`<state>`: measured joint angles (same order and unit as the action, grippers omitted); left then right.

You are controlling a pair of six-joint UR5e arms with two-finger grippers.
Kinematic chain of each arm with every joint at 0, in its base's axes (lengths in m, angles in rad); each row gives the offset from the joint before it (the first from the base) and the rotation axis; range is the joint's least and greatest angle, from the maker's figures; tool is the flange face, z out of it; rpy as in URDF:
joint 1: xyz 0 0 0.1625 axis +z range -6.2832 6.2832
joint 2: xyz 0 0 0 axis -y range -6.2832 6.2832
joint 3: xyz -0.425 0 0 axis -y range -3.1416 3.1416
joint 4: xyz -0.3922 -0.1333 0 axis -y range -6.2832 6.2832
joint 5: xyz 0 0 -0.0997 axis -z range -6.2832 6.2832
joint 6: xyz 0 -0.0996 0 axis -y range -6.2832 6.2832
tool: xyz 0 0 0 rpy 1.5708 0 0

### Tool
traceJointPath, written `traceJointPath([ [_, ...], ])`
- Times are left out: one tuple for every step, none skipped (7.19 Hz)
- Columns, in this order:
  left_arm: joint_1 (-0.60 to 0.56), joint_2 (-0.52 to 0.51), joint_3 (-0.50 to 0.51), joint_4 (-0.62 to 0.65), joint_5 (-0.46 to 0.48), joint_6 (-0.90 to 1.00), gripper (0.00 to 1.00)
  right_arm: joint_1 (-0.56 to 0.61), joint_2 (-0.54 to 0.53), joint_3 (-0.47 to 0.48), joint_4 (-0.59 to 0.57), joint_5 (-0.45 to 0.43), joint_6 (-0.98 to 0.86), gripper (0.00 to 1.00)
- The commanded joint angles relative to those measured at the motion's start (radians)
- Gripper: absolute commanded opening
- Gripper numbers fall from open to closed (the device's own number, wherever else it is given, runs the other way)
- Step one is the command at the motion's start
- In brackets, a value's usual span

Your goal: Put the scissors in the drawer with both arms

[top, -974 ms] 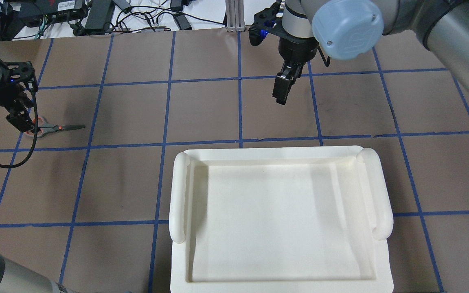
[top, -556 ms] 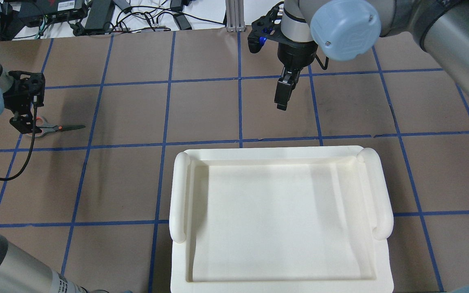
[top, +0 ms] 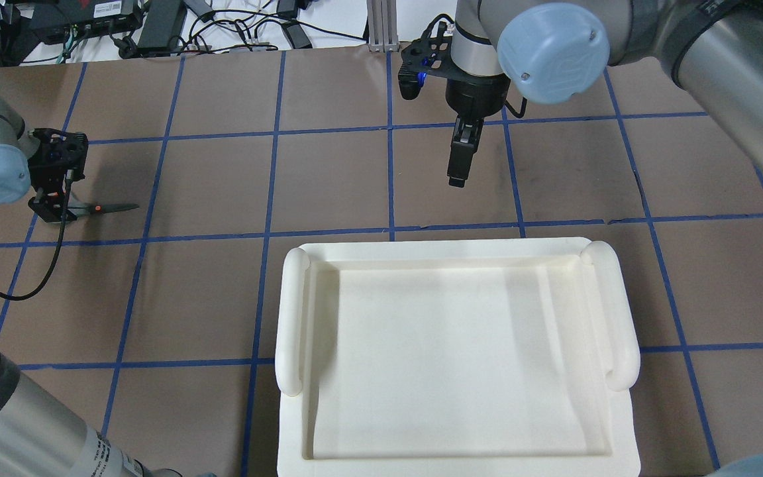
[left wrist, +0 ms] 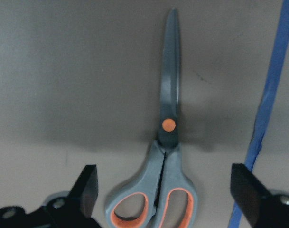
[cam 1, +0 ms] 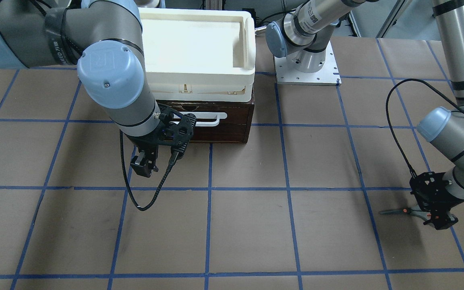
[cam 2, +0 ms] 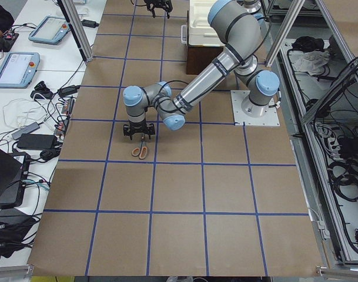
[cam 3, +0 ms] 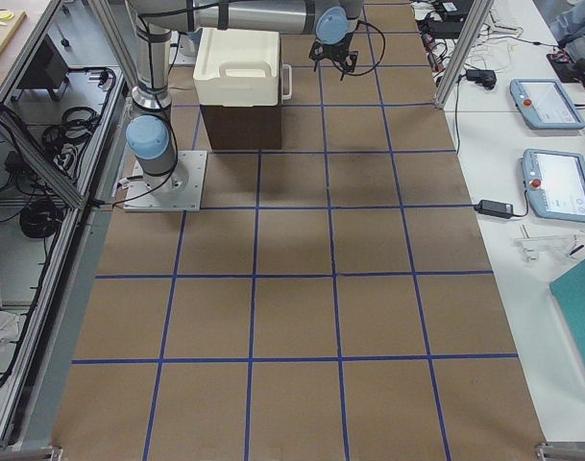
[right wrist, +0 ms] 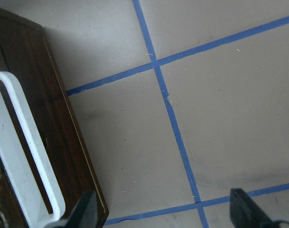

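Straddling the scissors (left wrist: 168, 156) at the handle end with left gripper (left wrist: 165, 194) wide open, blades running straight ahead, square to the closing line; right gripper (right wrist: 163, 213) open too, beside the drawer (right wrist: 63, 142)

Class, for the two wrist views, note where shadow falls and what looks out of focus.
Left wrist view: scissors crisp, a soft dark shadow band crossing the table top at their pivot, fingers at the bottom corners dark, soft-edged. Right wrist view: drawer front dark with little detail, its white handle bright and slightly soft.
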<state>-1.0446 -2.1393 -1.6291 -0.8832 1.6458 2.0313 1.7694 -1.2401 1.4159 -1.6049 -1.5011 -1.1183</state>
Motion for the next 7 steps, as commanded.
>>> traceJointPath([
  [0.0, -0.03, 0.009, 0.001, -0.003, 0.038, 0.96, 0.031, 0.008, 0.0, 0.017, -0.014, -0.067, 1.0],
  [0.003, -0.037, 0.012, 0.001, -0.004, 0.05, 0.95, 0.05, 0.019, 0.0, 0.017, -0.039, -0.145, 1.0],
  [0.006, -0.045, 0.015, 0.003, -0.003, 0.061, 0.91, 0.073, 0.022, 0.0, 0.019, -0.045, -0.182, 1.0],
  [0.008, -0.05, 0.017, 0.003, -0.004, 0.061, 0.9, 0.103, 0.025, 0.008, 0.022, -0.045, -0.182, 1.0],
  [0.008, -0.051, 0.015, 0.003, -0.006, 0.061, 0.9, 0.113, 0.027, 0.017, 0.022, -0.045, -0.205, 1.0],
  [0.008, -0.051, 0.017, 0.003, -0.006, 0.063, 0.9, 0.113, 0.024, 0.041, 0.019, -0.044, -0.236, 1.0],
  [0.008, -0.053, 0.015, 0.004, -0.006, 0.066, 0.8, 0.114, 0.018, 0.07, 0.011, -0.044, -0.233, 1.0],
])
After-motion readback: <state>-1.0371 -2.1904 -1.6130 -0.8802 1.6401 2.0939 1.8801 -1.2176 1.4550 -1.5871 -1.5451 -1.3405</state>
